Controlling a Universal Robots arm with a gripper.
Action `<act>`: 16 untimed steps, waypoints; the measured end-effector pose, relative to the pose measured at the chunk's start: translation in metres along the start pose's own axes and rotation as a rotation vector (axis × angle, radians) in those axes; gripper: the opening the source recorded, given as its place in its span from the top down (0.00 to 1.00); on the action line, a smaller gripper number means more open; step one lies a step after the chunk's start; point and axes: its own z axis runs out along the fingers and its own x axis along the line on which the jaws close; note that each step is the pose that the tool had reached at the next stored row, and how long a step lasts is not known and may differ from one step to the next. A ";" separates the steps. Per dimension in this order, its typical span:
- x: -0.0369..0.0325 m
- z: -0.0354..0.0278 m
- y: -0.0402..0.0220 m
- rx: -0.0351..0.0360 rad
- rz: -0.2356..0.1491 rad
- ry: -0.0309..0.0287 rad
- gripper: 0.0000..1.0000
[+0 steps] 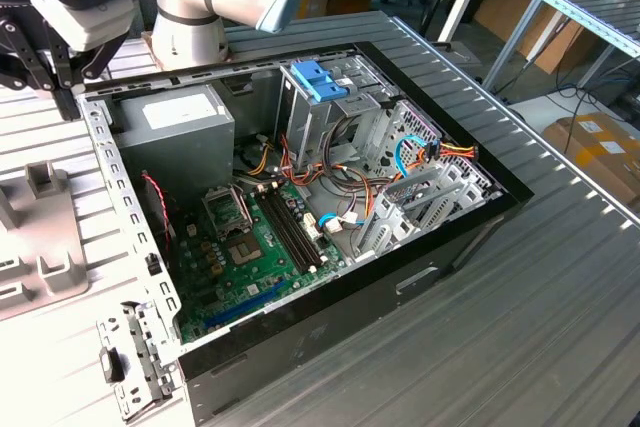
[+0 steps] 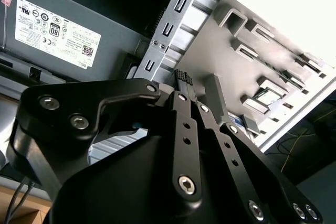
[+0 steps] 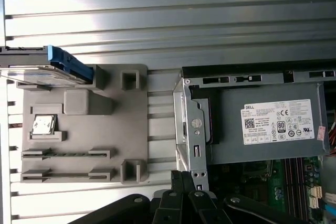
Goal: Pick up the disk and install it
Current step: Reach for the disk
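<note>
- Task status: the pick has not begun. The disk (image 3: 37, 73) lies in a corner slot of the grey fixture tray (image 3: 152, 129), with its blue end tab (image 3: 71, 62) pointing toward the middle of the tray.
- Both stages, pickup and installation, are judged outstanding.
- Gripper (image 2: 185, 77): the jaws are pressed together and pinch nothing. In both wrist views they hang over the metal rim of the computer case (image 1: 400, 282), between the tray and the power supply (image 3: 262, 124). They are well apart from the disk.
- Fixture tray contents: the disk in one corner and a small square silver part (image 3: 43, 124) seated in a recess. Two long narrow slots lie beside them; what they hold cannot be told.
- Computer case contents: the power supply, the motherboard (image 1: 240, 257), bundled cables and the metal drive cages (image 1: 420, 197). One tall cage carries a blue latch (image 1: 320, 79). No disk is seen seated in a cage.
- Case and tray rest side by side on the ribbed bench (image 1: 560, 347).
</note>
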 end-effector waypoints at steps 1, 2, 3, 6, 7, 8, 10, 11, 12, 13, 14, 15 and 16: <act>0.0004 0.0000 0.0000 0.0000 0.000 0.0000 0.89; 0.0007 -0.0001 -0.0001 0.0001 0.000 0.0001 0.89; 0.0014 -0.0001 -0.0001 0.0000 0.000 0.0000 0.89; 0.0031 -0.0001 -0.0002 0.0000 0.000 0.0000 0.89; 0.0036 -0.0001 -0.0003 0.0000 0.000 0.0000 0.89; 0.0041 -0.0001 -0.0003 0.0001 0.000 0.0000 0.89; 0.0051 -0.0001 -0.0004 0.0000 0.000 0.0000 0.89; 0.0055 -0.0002 -0.0004 0.0001 0.000 0.0000 0.89; 0.0060 -0.0002 -0.0005 0.0000 0.000 0.0000 0.89; 0.0064 -0.0002 -0.0005 0.0000 0.000 0.0001 0.89; 0.0070 -0.0002 -0.0005 0.0000 0.000 0.0001 0.89; 0.0074 -0.0002 -0.0005 0.0001 0.000 0.0001 0.89; 0.0077 -0.0002 -0.0006 0.0001 0.000 0.0001 0.89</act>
